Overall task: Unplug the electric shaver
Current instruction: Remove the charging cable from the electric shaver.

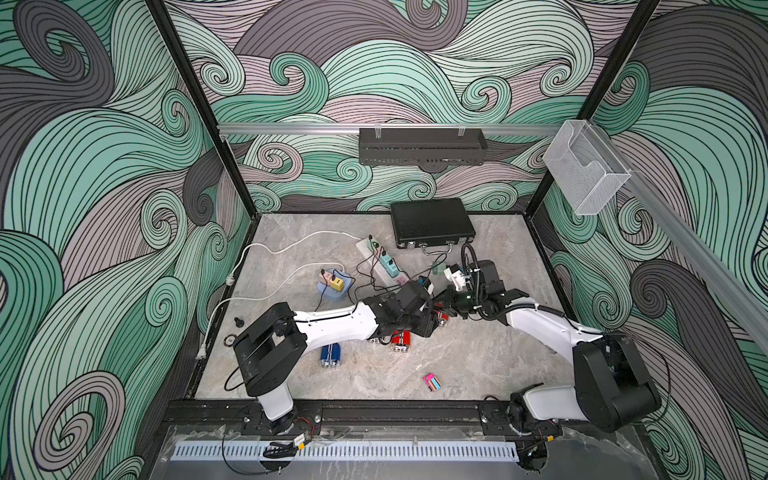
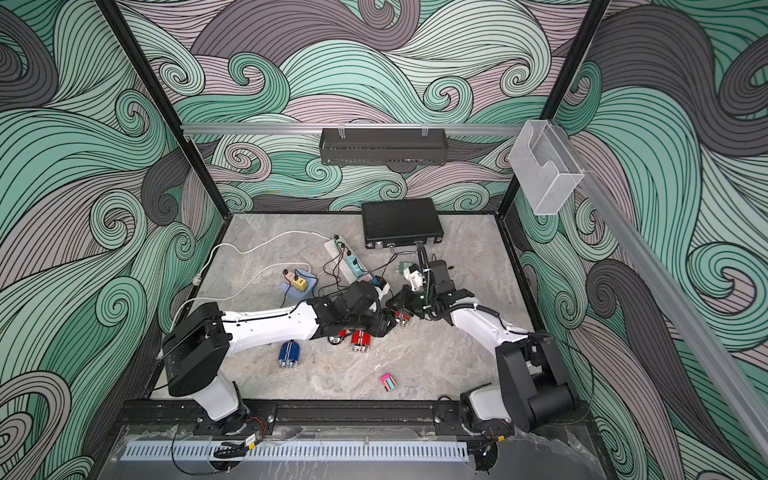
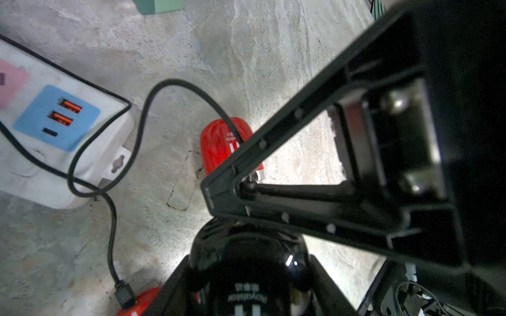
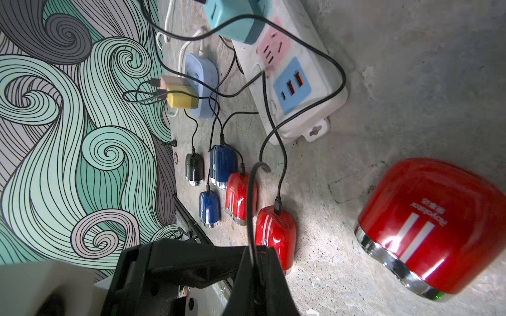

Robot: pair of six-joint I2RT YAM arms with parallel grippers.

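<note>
A glossy black electric shaver (image 3: pixel 246 251) sits between the fingers of my left gripper (image 3: pixel 250 260), which is shut on it. Just beyond the shaver's end, my right gripper (image 4: pixel 256 254) is shut on a thin black cable (image 4: pixel 250 197), pinched between its tips. Its closed tips (image 3: pixel 241 188) hide the place where cable and shaver meet. That cable (image 3: pixel 191 90) loops back toward the white power strip (image 3: pixel 90 153). In both top views the two grippers (image 1: pixel 434 316) (image 2: pixel 388 313) meet mid-table and cover the black shaver.
Several red and blue shavers (image 4: pixel 275 235) (image 4: pixel 223 165) lie around on their own cables, one red (image 4: pixel 430 227) close by. A blue round socket with chargers (image 1: pixel 332 286), a black case (image 1: pixel 432 222) and a small pink object (image 1: pixel 432 381) are on the table.
</note>
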